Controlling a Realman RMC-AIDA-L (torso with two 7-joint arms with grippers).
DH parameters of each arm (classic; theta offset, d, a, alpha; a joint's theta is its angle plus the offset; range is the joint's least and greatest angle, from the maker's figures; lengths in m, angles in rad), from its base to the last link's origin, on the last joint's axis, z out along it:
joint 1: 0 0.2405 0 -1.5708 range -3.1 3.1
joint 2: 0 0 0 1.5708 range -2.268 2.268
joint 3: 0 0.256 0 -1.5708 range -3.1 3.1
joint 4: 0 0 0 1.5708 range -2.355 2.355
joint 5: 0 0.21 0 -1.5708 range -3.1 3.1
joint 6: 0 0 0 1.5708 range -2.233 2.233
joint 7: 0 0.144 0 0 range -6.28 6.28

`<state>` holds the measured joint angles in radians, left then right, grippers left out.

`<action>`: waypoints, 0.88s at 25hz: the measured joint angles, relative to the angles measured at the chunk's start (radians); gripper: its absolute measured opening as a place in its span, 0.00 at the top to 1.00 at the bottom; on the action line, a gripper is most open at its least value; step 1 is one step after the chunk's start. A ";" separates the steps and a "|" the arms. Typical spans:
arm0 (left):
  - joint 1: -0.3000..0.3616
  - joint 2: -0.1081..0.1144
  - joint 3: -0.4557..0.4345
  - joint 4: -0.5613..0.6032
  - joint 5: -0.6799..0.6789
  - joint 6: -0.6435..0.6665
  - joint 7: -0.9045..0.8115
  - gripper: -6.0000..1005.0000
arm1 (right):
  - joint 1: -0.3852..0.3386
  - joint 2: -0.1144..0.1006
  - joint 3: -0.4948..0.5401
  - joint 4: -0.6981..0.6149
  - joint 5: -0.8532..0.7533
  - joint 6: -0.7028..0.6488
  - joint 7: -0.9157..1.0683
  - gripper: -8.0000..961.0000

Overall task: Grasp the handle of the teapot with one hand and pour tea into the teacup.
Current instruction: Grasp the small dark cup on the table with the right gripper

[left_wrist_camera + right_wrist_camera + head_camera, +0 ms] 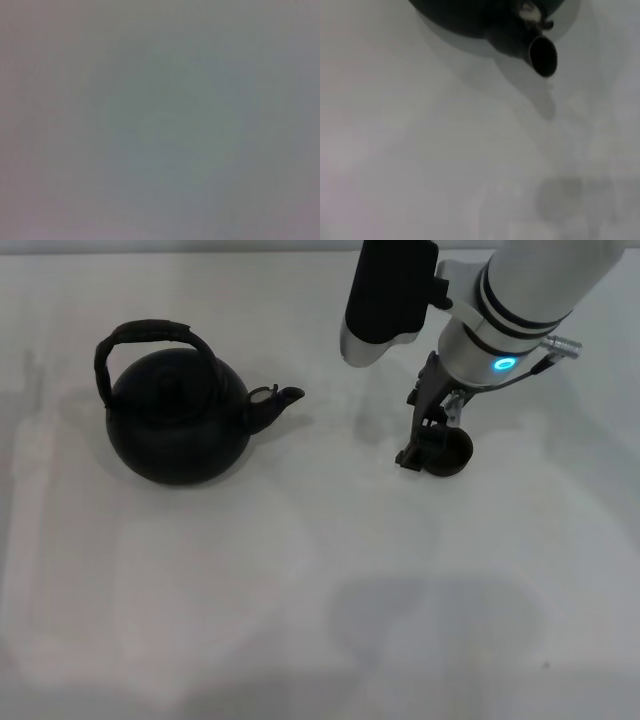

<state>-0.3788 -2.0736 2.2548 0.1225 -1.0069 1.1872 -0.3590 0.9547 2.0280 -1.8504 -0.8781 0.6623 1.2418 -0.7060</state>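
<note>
The matte-black teapot stands at the left of the white table, its short spout pointing right. Its dark wrapped handle arches upright over the lid, with nothing touching it. The small dark teacup sits on the table to the right of the spout, a clear gap between them. My right gripper reaches down from the upper right and its fingers are open at the teacup's left rim. The right wrist view shows the teapot's spout and part of the body. My left gripper is out of view.
The white tabletop spreads bare in front of the teapot and the teacup. The left wrist view shows only a plain grey surface. The right arm's dark forearm casing hangs over the table's back right.
</note>
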 joint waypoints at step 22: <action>-0.022 0.001 0.007 -0.001 0.001 0.000 0.000 0.32 | -0.012 -0.003 -0.010 0.062 -0.010 0.016 0.026 0.17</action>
<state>-0.4004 -2.0724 2.2614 0.1219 -1.0063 1.1874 -0.3589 0.9427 2.0245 -1.8608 -0.8162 0.6519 1.2574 -0.6801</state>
